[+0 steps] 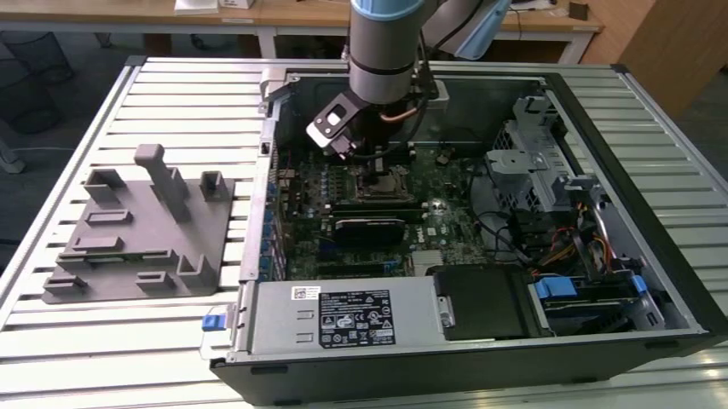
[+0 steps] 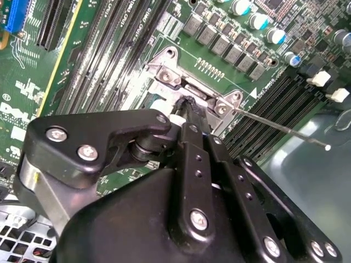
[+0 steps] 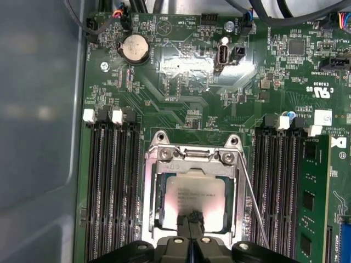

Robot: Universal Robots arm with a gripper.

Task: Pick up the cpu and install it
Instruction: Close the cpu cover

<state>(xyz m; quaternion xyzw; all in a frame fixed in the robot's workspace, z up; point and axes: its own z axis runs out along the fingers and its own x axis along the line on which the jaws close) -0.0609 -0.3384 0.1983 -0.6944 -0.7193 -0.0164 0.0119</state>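
Observation:
The cpu (image 3: pixel 194 192), a flat silver-grey square, lies flat inside the open metal-framed socket (image 3: pixel 151 186) on the green motherboard. In the first wrist view my gripper (image 3: pixel 190 220) has its black fingers closed together, with the tips over the cpu's edge nearest the wrist. Nothing shows between them. In the second wrist view the gripper (image 2: pixel 186 104) points down at the socket's frame (image 2: pixel 164 68). In the exterior view the gripper (image 1: pixel 366 158) hangs inside the open computer case, right above the socket (image 1: pixel 384 183).
The socket's thin wire lever (image 3: pixel 255 203) stands loose beside the frame. Memory slots (image 3: pixel 112 186) flank the socket and a green memory stick (image 3: pixel 315 203) stands in one. A grey plastic holder block (image 1: pixel 136 230) rests on the slatted table on the exterior view's left. The case walls (image 1: pixel 671 281) enclose the board.

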